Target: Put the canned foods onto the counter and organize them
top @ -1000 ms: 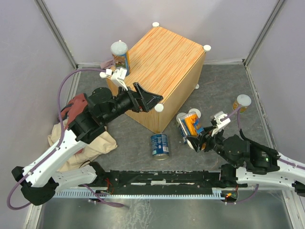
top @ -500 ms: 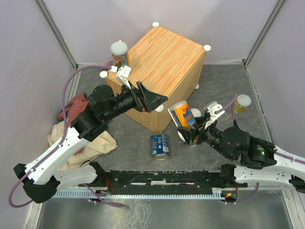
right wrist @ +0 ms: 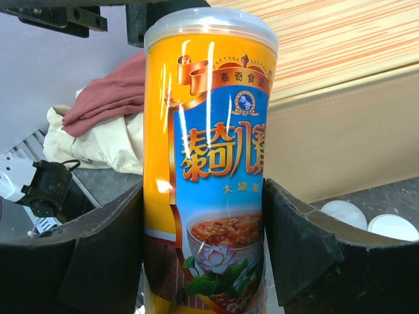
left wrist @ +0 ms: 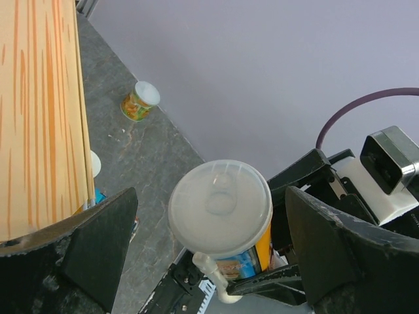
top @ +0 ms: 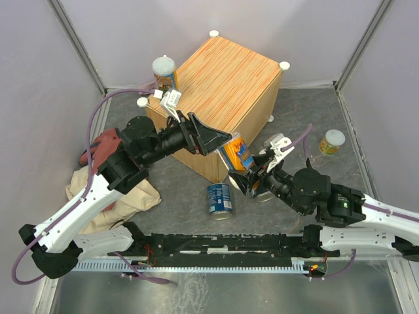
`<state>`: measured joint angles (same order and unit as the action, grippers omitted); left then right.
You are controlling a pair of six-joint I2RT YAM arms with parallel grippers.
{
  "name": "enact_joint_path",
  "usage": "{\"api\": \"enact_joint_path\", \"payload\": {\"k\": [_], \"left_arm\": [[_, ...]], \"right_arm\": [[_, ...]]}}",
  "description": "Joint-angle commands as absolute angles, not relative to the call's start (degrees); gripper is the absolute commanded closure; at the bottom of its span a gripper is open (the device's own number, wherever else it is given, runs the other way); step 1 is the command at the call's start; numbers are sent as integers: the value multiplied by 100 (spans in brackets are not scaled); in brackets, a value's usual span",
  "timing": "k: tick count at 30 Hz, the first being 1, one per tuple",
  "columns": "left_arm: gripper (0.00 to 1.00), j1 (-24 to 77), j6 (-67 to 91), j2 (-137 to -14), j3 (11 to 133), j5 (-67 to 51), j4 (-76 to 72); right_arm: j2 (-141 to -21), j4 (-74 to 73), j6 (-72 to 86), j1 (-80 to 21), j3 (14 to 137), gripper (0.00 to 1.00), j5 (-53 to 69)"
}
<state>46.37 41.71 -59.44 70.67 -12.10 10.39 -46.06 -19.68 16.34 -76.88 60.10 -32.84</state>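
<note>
My right gripper (top: 243, 178) (right wrist: 206, 258) is shut on a tall orange and blue can (top: 236, 152) (right wrist: 209, 163) and holds it off the floor by the near corner of the wood-grain counter (top: 229, 82). The can's pale lid (left wrist: 220, 208) sits between the open jaws of my left gripper (top: 211, 138) (left wrist: 213, 232), whose fingers do not touch it. A second tall can (top: 165, 74) stands at the counter's left edge. On the floor are a blue metal can (top: 219, 198) and a short pale-lidded can (top: 333, 141) (left wrist: 139, 101).
A red cloth (top: 105, 141) and a beige cloth (top: 127, 196) lie on the floor at the left. Two pale lids (right wrist: 347, 212) of short cans show on the floor behind the held can. Pale lavender walls close in the sides and back.
My right gripper has lifted the tall can and carried it left, up between the left gripper's jaws. The left gripper has shifted slightly right, away from the can at the counter's edge.
</note>
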Motion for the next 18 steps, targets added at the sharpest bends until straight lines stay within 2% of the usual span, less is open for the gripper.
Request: {"api": "enact_joint_path", "payload": {"k": [1,18], "left_arm": [[1,4652,4104,-5921,7189,-1500,654],[1,4651,4403,-5810,6820,-1755,172]], "right_arm": [[-4614,-666,1497,-7725,6558,99,-3241],[-5001,-119,1312,-7720,6765,99,-3183]]}}
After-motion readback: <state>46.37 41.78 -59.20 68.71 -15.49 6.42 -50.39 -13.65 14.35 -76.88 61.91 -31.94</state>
